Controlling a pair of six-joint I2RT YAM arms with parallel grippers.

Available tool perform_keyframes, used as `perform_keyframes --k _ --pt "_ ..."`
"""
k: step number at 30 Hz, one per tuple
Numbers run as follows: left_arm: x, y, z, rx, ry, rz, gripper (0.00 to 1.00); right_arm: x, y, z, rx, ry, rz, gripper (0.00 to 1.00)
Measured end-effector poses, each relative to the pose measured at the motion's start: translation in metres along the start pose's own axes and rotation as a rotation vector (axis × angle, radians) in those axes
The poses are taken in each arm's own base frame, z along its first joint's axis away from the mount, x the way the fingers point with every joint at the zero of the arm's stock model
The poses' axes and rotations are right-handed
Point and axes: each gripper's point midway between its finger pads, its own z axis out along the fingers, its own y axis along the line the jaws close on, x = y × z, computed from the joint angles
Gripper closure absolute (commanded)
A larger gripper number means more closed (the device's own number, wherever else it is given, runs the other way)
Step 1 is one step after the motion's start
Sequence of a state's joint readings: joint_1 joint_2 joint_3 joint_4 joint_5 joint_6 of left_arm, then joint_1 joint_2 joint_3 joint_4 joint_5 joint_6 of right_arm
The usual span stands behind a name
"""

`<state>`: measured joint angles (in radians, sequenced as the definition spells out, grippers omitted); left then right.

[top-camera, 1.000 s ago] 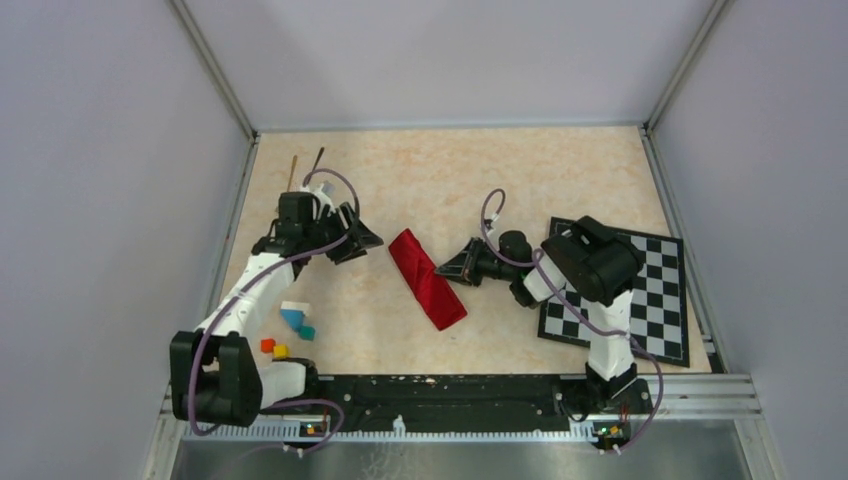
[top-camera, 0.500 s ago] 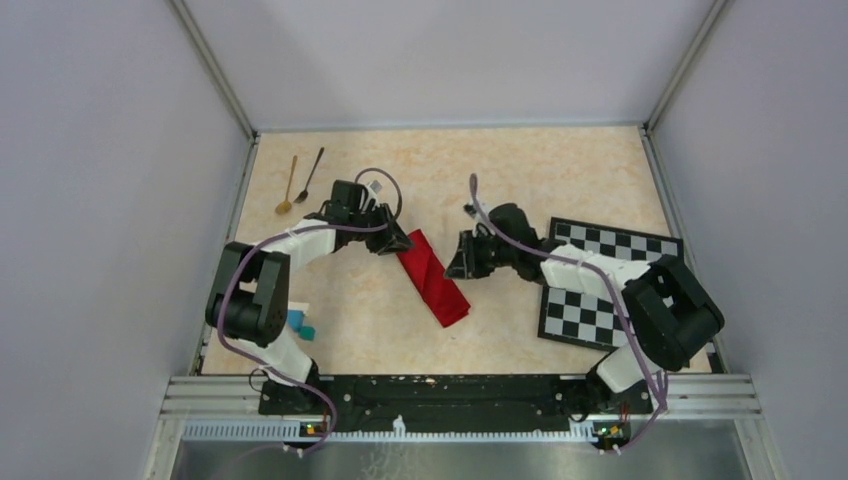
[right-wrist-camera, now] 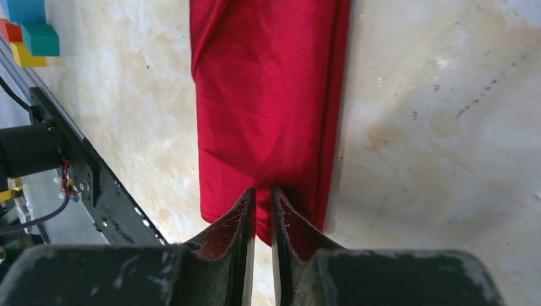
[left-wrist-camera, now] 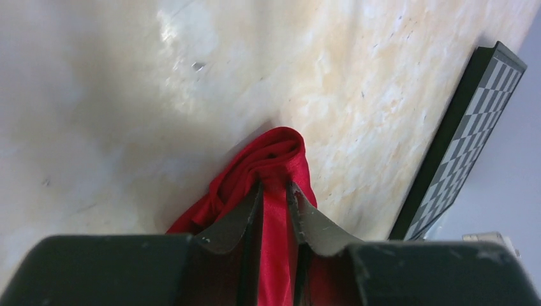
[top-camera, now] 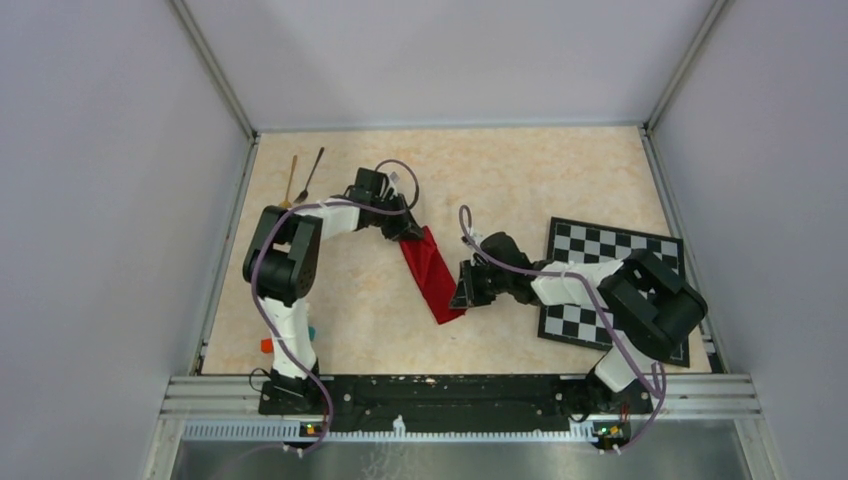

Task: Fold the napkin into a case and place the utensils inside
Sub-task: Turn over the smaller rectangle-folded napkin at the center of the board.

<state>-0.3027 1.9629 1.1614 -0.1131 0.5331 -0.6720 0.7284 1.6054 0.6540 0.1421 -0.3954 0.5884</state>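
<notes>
- The red napkin, folded into a narrow strip, lies slantwise in the middle of the surface, its far end leaning left, its near end right.
- The left jaws are drawn in narrow on the strip's far end, red cloth bunched between the fingers.
- The right jaws, almost together, nip the near end, where the cloth puckers at the fingertips.
- A gold spoon and a black spoon lie side by side at far left, well apart from the napkin, with the left arm between.
- The chequered mat lies at right, partly under the right arm.
- Coloured blocks sit near left, by the rail.
</notes>
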Motion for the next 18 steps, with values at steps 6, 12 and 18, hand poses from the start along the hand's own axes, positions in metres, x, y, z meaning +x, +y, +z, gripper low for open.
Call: perform_keyframes --k 6,12,18 --pt "-0.008 -0.018 0.002 -0.014 0.013 0.093 0.49 -0.003 0.006 -0.007 0.016 -0.021 -0.002 0.69" --pt "-0.008 -0.053 -0.041 0.01 -0.033 0.182 0.31 -0.019 0.004 -0.024 0.026 -0.06 -0.005 0.55" --pt "0.013 -0.068 -0.101 0.036 -0.139 0.248 0.3 -0.035 -0.016 -0.031 0.065 -0.082 0.004 0.62"
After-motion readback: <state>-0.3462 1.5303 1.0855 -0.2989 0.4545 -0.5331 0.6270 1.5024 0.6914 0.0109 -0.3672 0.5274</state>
